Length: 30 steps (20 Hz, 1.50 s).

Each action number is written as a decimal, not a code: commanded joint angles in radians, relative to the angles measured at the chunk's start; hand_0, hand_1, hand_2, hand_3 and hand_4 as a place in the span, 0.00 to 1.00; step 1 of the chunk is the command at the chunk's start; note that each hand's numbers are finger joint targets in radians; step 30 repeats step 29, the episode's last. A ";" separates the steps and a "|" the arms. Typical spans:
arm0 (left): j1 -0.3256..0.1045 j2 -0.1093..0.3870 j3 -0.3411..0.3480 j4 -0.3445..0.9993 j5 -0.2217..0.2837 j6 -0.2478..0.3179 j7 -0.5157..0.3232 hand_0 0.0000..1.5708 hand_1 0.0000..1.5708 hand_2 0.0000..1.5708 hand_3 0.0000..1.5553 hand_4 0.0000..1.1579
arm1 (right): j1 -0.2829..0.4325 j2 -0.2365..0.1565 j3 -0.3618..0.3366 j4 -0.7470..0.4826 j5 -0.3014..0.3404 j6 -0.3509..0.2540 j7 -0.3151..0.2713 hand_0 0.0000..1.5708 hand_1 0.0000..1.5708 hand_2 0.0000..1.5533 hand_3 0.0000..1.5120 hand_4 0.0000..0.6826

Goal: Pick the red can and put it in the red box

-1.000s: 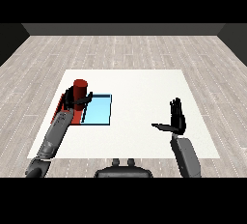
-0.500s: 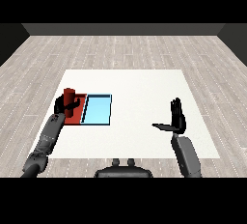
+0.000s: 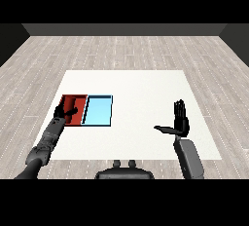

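The left hand (image 3: 64,114) now sits low over the red tray (image 3: 65,101), at its near left part, where 0.5 s ago it was raised above the tray's far left corner with the red can upright in its grasp, and 1 s ago it was higher and further back still. The red can (image 3: 77,113) appears only as a red block just right of the left hand's fingers, inside the red tray and hard to separate from the tray's own colour; whether it stands or lies cannot be told. The fingers of that hand seem partly curled with the thumb reaching toward the can, but whether they clasp it or have let it go cannot be told. The light blue tray (image 3: 98,111) lies just right of the red tray, touching it along 1 edge, in the same spot as in both earlier frames. Well apart on the other side of the white table (image 3: 136,88), the right hand (image 3: 180,121) is held up as before, its fingers straight and pointing away, its thumb stretched out toward the trays, grasping nothing.
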 commanded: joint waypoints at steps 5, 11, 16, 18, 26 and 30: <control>-0.036 0.003 -0.019 0.139 -0.042 -0.128 -0.019 0.15 0.15 0.29 0.00 0.59 | -0.048 0.054 0.026 0.027 0.022 -0.013 -0.031 0.00 0.00 0.00 0.00 0.00; -0.076 0.054 -0.084 0.203 -0.119 -0.156 0.088 0.00 0.00 0.00 0.00 0.00 | 0.043 0.016 0.013 -0.064 -0.005 0.036 -0.025 0.00 0.00 0.00 0.00 0.00; -0.131 0.030 -0.042 0.190 -0.080 -0.135 0.174 0.00 0.00 0.00 0.00 0.00 | -0.008 -0.016 -0.023 -0.034 -0.018 0.066 -0.007 0.00 0.00 0.00 0.00 0.00; -0.055 0.043 0.044 0.125 0.006 -0.072 -0.007 0.00 0.00 0.00 0.00 0.00 | 0.017 0.017 0.013 -0.048 0.014 0.043 -0.038 0.00 0.00 0.00 0.00 0.00; -0.033 -0.047 0.282 -0.198 0.268 -0.184 -0.498 0.00 0.00 0.00 0.00 0.00 | 0.048 0.029 0.029 -0.067 -0.020 0.084 -0.036 0.00 0.00 0.00 0.00 0.00; -0.016 -0.102 0.266 -0.308 0.288 -0.256 -0.570 0.00 0.00 0.00 0.00 0.00 | 0.011 0.010 0.018 -0.076 -0.014 0.082 -0.019 0.00 0.00 0.00 0.00 0.00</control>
